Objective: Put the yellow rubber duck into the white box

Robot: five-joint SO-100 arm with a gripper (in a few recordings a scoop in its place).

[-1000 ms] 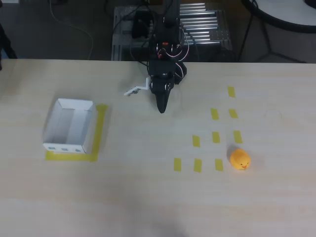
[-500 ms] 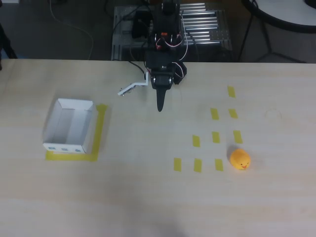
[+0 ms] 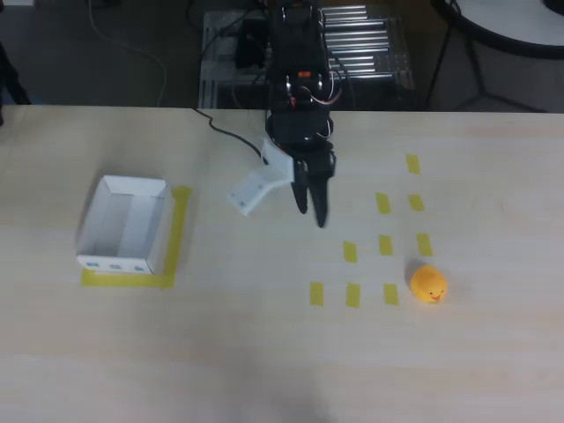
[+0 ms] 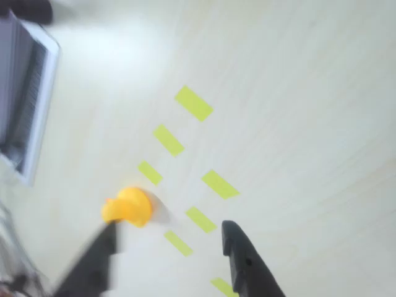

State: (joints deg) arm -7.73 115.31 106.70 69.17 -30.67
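Nearest you in the overhead view, toward the right part of the worktop's (image 3: 264, 352) near side, the yellow rubber duck (image 3: 428, 285) sits alone on bare wood, just right of the lowest row of yellow tape strips (image 3: 352, 294). Nothing touches it.

The strips run up and back from there in a stepped grid toward the far right.

On the left side you have the white box (image 3: 123, 225), upright, open side up, nothing in it. It rests on a yellow tape square (image 3: 176, 238) that shows along its right and near sides. Three small marks line its near outer wall. Box and duck are well apart, at opposite sides of the worktop.

Farther back, near the middle, your tool (image 3: 282, 201) hangs over the wood with its jaws partly open and still opening: white plate (image 3: 254, 190) sticking out to the left, two black fingers side by side. Nothing sits between them. The duck lies nearer you and to the right of the tool, tape strips between the two.

In the wrist view the duck (image 4: 128, 206) sits just above the left finger (image 4: 93, 263), clear of it as far as the blur lets you tell; the gap between the fingers holds only tape and wood.

The arm (image 3: 298, 88) reaches in from beyond the far edge.
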